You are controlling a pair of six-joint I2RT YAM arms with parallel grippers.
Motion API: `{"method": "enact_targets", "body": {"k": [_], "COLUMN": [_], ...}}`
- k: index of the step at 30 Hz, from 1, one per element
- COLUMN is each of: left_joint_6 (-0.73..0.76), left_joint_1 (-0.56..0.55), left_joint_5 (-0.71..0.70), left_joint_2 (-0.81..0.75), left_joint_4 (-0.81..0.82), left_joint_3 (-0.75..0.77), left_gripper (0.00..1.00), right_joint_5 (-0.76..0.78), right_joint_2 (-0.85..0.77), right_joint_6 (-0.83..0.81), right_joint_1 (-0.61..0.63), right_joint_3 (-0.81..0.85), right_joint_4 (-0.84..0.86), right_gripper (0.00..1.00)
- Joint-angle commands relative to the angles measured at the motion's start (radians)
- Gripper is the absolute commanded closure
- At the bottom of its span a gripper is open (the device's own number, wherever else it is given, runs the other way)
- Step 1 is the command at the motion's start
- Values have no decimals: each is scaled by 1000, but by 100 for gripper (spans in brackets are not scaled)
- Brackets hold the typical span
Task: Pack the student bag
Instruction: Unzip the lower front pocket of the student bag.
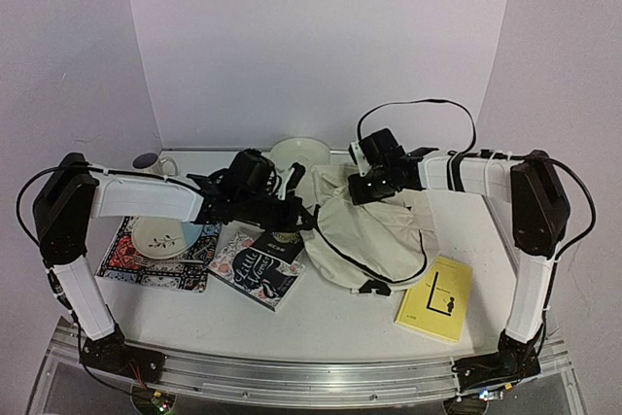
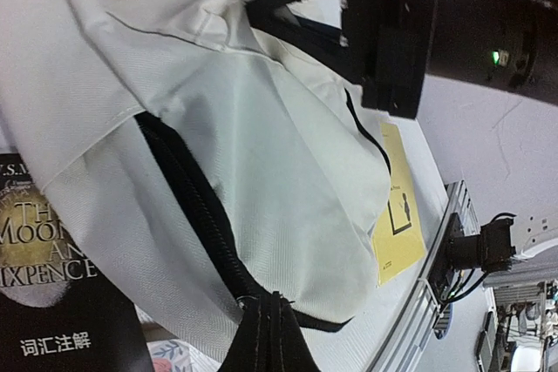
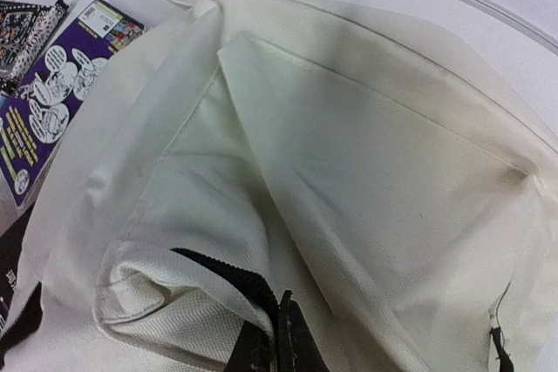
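The student bag (image 1: pixel 364 230), cream fabric with black straps and a dark zipper, lies crumpled at the table's middle. My left gripper (image 1: pixel 296 209) is at its left edge. In the left wrist view the left gripper (image 2: pixel 272 302) is shut on the black zipper line of the bag (image 2: pixel 261 154). My right gripper (image 1: pixel 374 187) is at the bag's far top edge. In the right wrist view the right gripper (image 3: pixel 283 311) is shut on the zipper edge of the bag (image 3: pixel 375 154), with the cloth spread open beyond it. The bag's inside is mostly hidden by folds.
A yellow book (image 1: pixel 435 298) lies front right. A black book (image 1: pixel 280 246) and a floral book (image 1: pixel 253 272) lie left of the bag. A plate (image 1: pixel 160 237) sits on a patterned placemat (image 1: pixel 146 267). A white dish (image 1: pixel 299 153) and a mug (image 1: pixel 148 161) stand at the back.
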Motion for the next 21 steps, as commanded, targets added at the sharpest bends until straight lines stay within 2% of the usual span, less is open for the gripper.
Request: {"method": "enact_targets", "body": {"k": [1, 4, 8, 14, 18, 21], "left_joint_6": [33, 60, 58, 10, 9, 6], "left_joint_1": [-101, -159, -181, -178, -177, -170], "left_joint_5": [32, 10, -27, -140, -152, -171], "left_joint_2": [-27, 2, 24, 34, 18, -21], "left_joint_4": [-19, -18, -4, 1, 3, 4], "left_joint_3": [9, 46, 66, 70, 65, 41], "left_gripper": [100, 100, 98, 78, 66, 62], "right_joint_5": [134, 135, 64, -51, -79, -102], "right_joint_2": [47, 82, 86, -29, -142, -223], "right_joint_6": [66, 53, 3, -44, -59, -61], "right_joint_1": [-37, -37, -37, -28, -10, 10], "right_joint_3": [124, 139, 117, -5, -104, -186], "right_joint_4": [16, 15, 26, 45, 46, 45], "right_gripper": [100, 100, 100, 71, 59, 53]}}
